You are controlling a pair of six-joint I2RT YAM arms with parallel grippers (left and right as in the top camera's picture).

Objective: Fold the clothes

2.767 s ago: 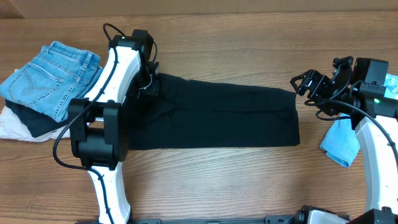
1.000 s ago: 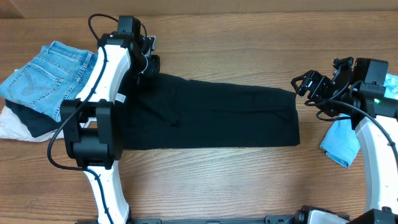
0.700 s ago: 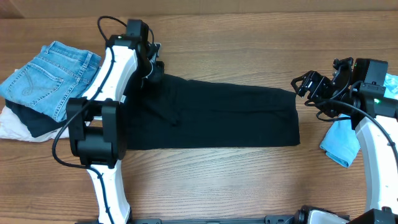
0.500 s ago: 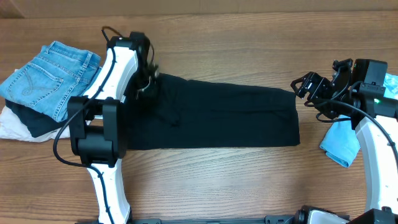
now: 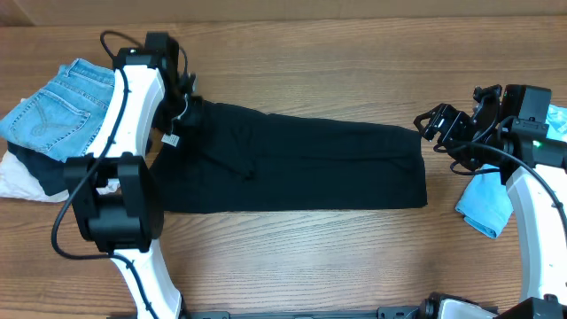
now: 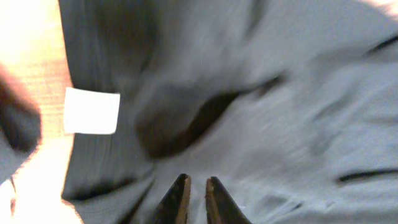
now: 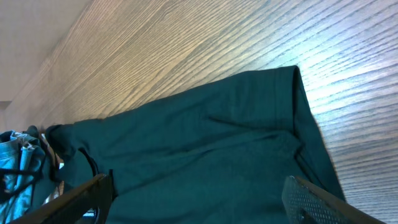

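Observation:
The black T-shirt (image 5: 301,168) lies folded into a long strip across the middle of the table. My left gripper (image 5: 183,92) hovers over its far left corner. In the left wrist view the gripper (image 6: 197,180) shows a narrow gap between its tips, with nothing in it, over blurred, rumpled dark fabric (image 6: 280,106). A small white tag (image 6: 91,111) sits by the shirt's edge. My right gripper (image 5: 436,122) hangs wide open just past the shirt's right end. In the right wrist view it (image 7: 196,199) looks down the shirt (image 7: 205,155) with nothing between its fingers.
Blue denim jeans (image 5: 62,106) are stacked at the far left on a dark garment (image 5: 44,175) and a white cloth (image 5: 18,182). A light blue cloth (image 5: 487,206) lies at the right edge beside the right arm. Bare wood shows in front of and behind the shirt.
My left arm has swung left and toward the far edge, off the shirt's corner. Its jaws have parted a little. The right arm has not moved.

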